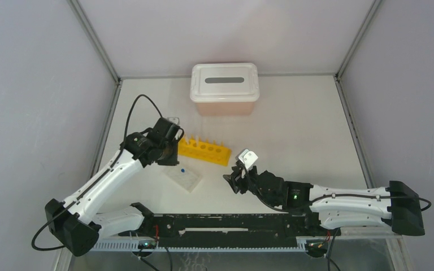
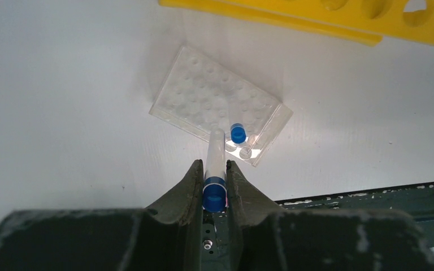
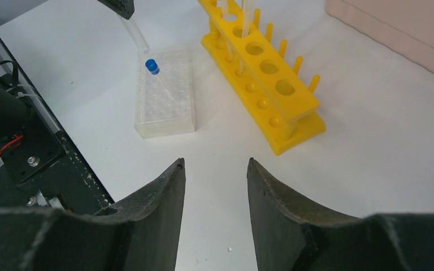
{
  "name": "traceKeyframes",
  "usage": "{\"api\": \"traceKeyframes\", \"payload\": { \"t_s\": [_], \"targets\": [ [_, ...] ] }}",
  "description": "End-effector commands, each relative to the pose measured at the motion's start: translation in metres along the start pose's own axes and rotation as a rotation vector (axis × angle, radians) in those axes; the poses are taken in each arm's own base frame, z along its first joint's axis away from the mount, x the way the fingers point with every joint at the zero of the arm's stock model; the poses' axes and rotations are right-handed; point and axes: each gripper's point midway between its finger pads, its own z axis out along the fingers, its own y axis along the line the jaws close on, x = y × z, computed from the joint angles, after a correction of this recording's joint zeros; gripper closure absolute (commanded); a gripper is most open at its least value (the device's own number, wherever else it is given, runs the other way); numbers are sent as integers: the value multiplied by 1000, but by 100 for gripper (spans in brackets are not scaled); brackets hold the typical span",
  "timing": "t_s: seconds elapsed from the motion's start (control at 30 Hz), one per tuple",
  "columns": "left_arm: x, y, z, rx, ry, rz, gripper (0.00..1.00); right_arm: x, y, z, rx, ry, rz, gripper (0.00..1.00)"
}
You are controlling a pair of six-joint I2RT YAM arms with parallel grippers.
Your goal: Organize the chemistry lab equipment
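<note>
The left gripper (image 2: pixel 213 166) is closed narrowly on a thin clear tube (image 2: pixel 217 144), which is gripped at its blue-capped end. The tube's rounded end is pointed down at the clear gridded well plate (image 2: pixel 203 99); contact with the plate cannot be determined. One small blue-capped vial (image 2: pixel 237 133) is seated on the plate, just beside the tube's tip. The yellow tube rack (image 1: pixel 204 151) is positioned just beyond the plate, and the pink box (image 1: pixel 225 90) at the far edge of the table (image 1: pixel 299 130). The right gripper (image 3: pixel 215 169) is held open over bare table, with nothing between its fingers.
</note>
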Motion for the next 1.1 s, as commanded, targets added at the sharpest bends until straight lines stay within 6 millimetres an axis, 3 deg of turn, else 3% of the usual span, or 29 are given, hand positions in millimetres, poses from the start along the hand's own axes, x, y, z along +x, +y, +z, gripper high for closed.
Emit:
{"api": "traceKeyframes", "payload": {
  "t_s": [0.0,1.07],
  "targets": [
    [1,0,15,2,-7,14,89,-7,1,3,-9,-34,46,49],
    [3,17,66,-62,19,-33,90,2,0,8,-28,-21,66,49]
  ]
}}
